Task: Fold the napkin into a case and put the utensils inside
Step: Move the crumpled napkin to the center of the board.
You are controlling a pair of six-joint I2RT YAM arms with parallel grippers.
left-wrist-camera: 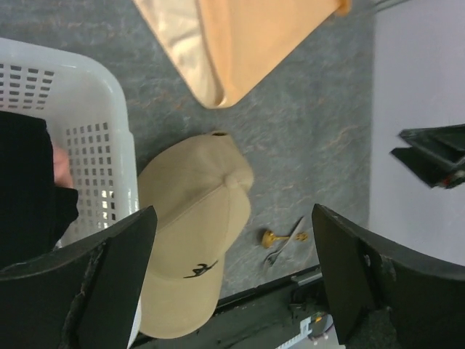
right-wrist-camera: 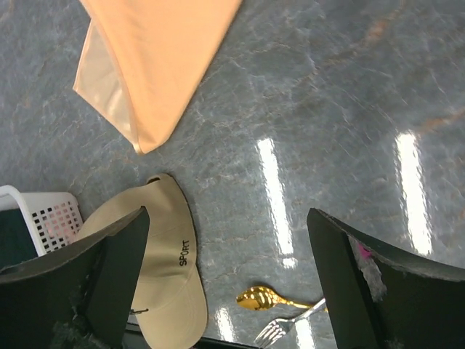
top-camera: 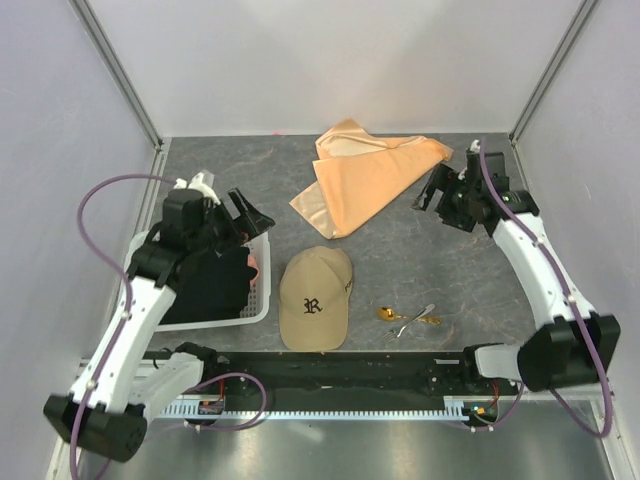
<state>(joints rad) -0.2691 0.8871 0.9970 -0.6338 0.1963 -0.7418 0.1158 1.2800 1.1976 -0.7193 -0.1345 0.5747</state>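
Observation:
The peach-orange napkin (top-camera: 365, 178) lies loosely folded at the back middle of the table; it also shows in the left wrist view (left-wrist-camera: 232, 40) and the right wrist view (right-wrist-camera: 149, 51). A gold spoon (top-camera: 388, 314) and a silvery fork (top-camera: 412, 322) lie crossed near the front edge, seen too in the right wrist view as spoon (right-wrist-camera: 263, 297) and fork (right-wrist-camera: 280, 329). My left gripper (top-camera: 240, 215) is open and empty, raised beside the basket. My right gripper (top-camera: 437, 190) is open and empty, raised just right of the napkin.
A tan baseball cap (top-camera: 314, 298) lies front middle, left of the utensils. A white basket (top-camera: 262, 300) holding a black cloth (top-camera: 205, 285) stands at the left. Grey walls close in the table on the sides and back.

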